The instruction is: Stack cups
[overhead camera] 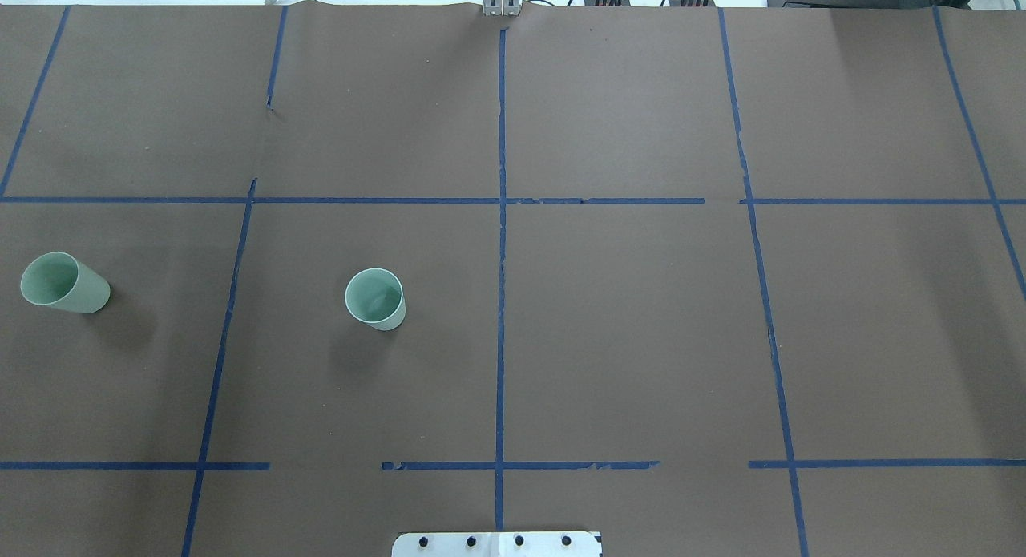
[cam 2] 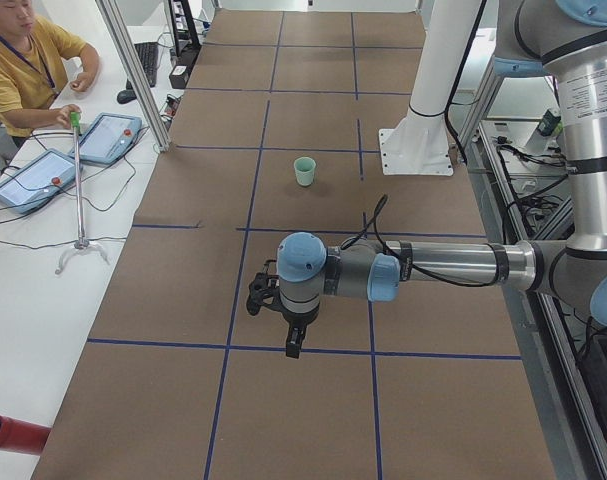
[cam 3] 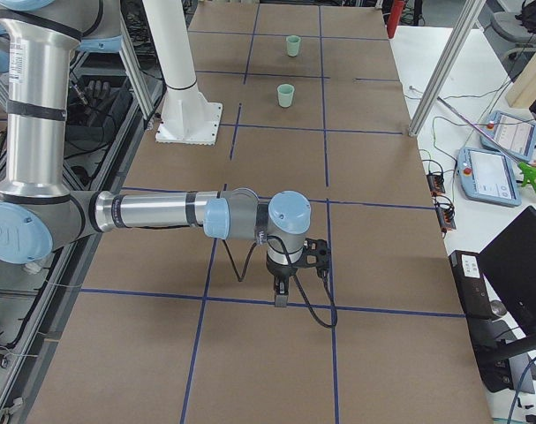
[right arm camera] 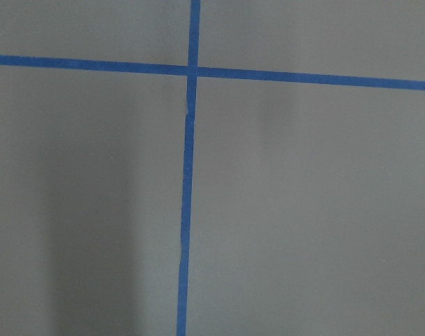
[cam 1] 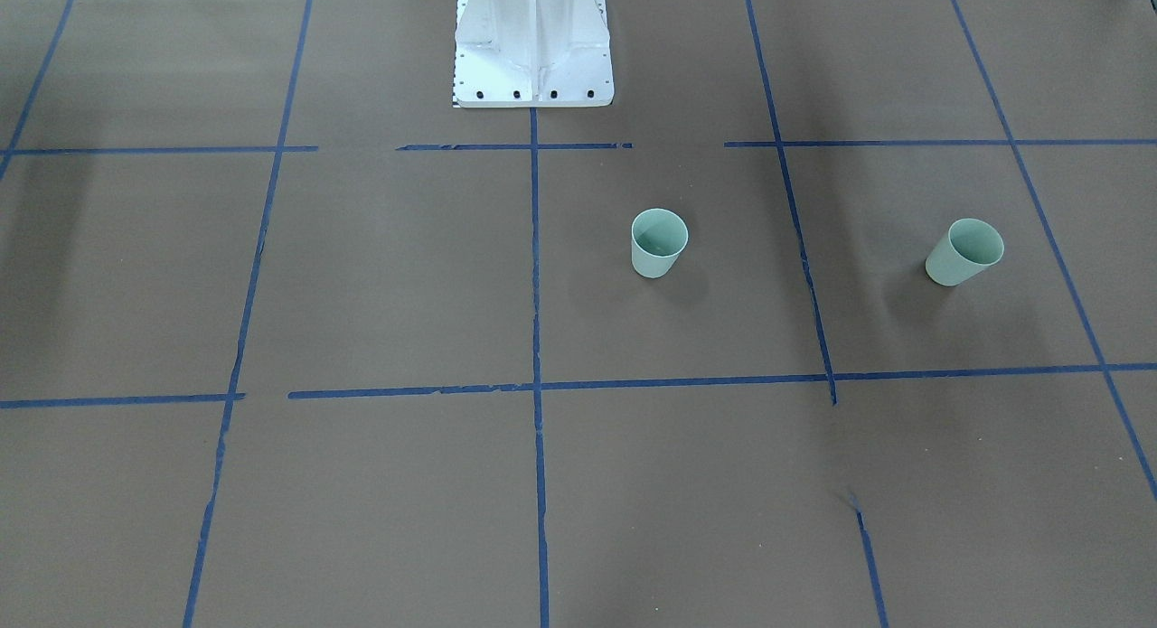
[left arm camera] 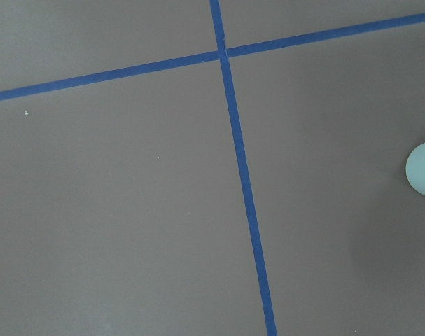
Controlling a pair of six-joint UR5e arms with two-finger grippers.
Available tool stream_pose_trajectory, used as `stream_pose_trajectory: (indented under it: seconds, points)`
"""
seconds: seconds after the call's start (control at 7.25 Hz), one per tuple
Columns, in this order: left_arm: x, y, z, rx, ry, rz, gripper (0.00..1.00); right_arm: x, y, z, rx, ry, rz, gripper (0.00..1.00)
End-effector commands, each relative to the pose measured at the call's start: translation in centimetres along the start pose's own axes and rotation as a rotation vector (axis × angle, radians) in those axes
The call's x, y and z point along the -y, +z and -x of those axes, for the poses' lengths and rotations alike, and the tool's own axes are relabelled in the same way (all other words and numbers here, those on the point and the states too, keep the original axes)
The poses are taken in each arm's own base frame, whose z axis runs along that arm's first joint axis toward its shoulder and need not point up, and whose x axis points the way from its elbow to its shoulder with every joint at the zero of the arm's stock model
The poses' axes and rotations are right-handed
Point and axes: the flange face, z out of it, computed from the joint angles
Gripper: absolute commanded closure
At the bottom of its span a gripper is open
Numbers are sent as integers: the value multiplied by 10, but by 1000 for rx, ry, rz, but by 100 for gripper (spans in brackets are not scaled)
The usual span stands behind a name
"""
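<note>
Two pale mint-green cups stand upright and apart on the brown table. One cup (cam 1: pixel 659 242) (overhead camera: pixel 374 298) (cam 3: pixel 286 95) is near the centre line. The other cup (cam 1: pixel 964 252) (overhead camera: pixel 64 283) (cam 3: pixel 292 45) is near the table's left end, and its edge shows in the left wrist view (left arm camera: pixel 423 168). The left gripper (cam 2: pixel 295 345) shows only in the exterior left view, hanging above the table; I cannot tell if it is open or shut. The right gripper (cam 3: pixel 281 296) shows only in the exterior right view, far from both cups; I cannot tell its state either.
The white robot base (cam 1: pixel 533 50) stands at the table's robot-side edge. Blue tape lines (overhead camera: pixel 501 300) divide the brown surface. An operator (cam 2: pixel 23 70) sits by tablets (cam 2: pixel 108 135) beside the table, with metal posts (cam 2: pixel 133 70) along that edge.
</note>
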Motion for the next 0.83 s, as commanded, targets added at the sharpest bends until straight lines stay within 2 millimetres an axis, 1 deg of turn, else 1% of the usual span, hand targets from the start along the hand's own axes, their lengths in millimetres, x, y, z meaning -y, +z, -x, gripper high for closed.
stream_pose_trajectory:
  seconds: [0.0,0.14,0.28,0.41,0.55,0.69]
  points:
    - [2,-2,-2,4,6,-6,0,0,0,0,0,0,0,0]
    - [5,-1,-1,1,2,-5,0,0,0,0,0,0,0,0]
    - [25,-12,-9,5,29,-32,0,0,0,0,0,-1,1,0]
    - [26,-11,-8,-1,36,-35,0,0,0,0,0,0,0,0]
    - [35,-19,-18,1,52,-52,0,0,0,0,0,0,0,0]
    - [41,-17,-26,-3,-50,-59,0,0,0,0,0,-1,1,0]
